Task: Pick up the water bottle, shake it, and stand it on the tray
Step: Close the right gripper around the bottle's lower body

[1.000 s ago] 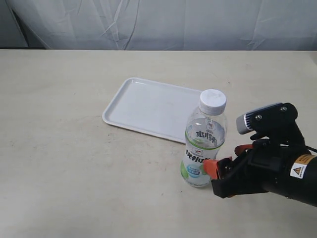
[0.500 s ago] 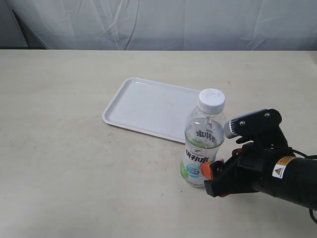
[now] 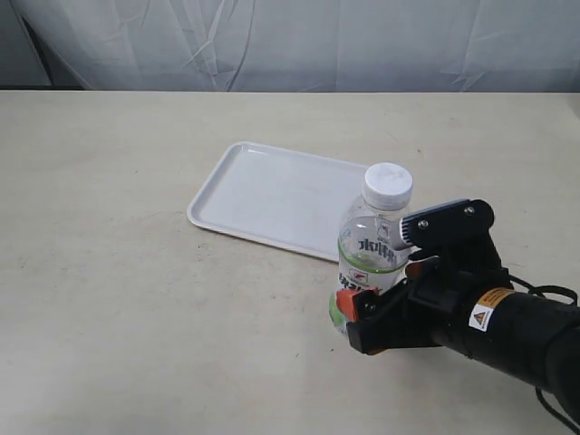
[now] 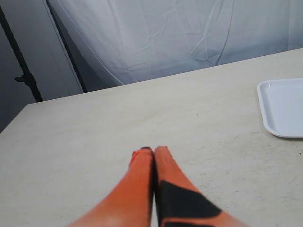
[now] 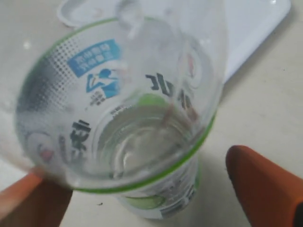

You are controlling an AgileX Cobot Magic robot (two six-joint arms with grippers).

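Right pincer [image 3: 381, 288] spread around Korean-lettered water bottle [image 3: 373, 243]; left pincer [image 4: 152, 152] pressed together.

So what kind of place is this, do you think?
Probably a robot test bench, not a home: a plain beige table, a white cloth backdrop hung behind it, and a tray and water bottle set out.

The water bottle [image 5: 123, 118] is standing on the table [image 5: 267, 109] between the orange fingers [image 5: 262, 182] of the right gripper [image 5: 137, 182]; one is appearing pressed against it, the other is standing apart; the tray [image 5: 253, 23] is lying just behind.
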